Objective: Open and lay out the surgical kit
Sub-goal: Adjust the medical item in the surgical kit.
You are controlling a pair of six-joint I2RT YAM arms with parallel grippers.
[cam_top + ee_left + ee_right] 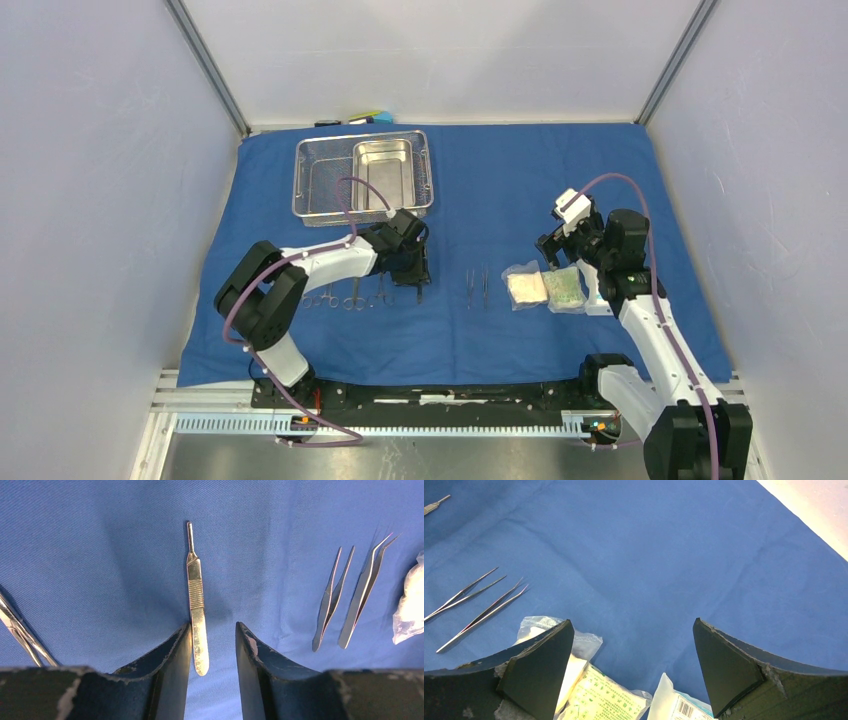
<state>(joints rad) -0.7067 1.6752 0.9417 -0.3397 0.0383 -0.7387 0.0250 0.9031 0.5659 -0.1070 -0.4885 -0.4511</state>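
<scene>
The blue cloth wrap [500, 180] lies spread flat. At its back left stands the wire-mesh tray [320, 175] with the steel pan [383, 165] inside. My left gripper [212, 627] is partly open and low over the cloth. A slim metal handle [196, 600] lies flat, its rear end between the fingers beside the left one. Scissors-like instruments [345, 297] lie to its left, two tweezers [332, 597] to its right. Three clear packets [526, 288] lie further right. My right gripper [633, 622] hangs wide open above the packets [601, 700], holding nothing.
A small white-yellow-blue block toy [365, 118] sits past the cloth's far edge, behind the tray. Grey walls close in the left, right and back sides. The bare table edge [819, 510] shows beyond the cloth in the right wrist view.
</scene>
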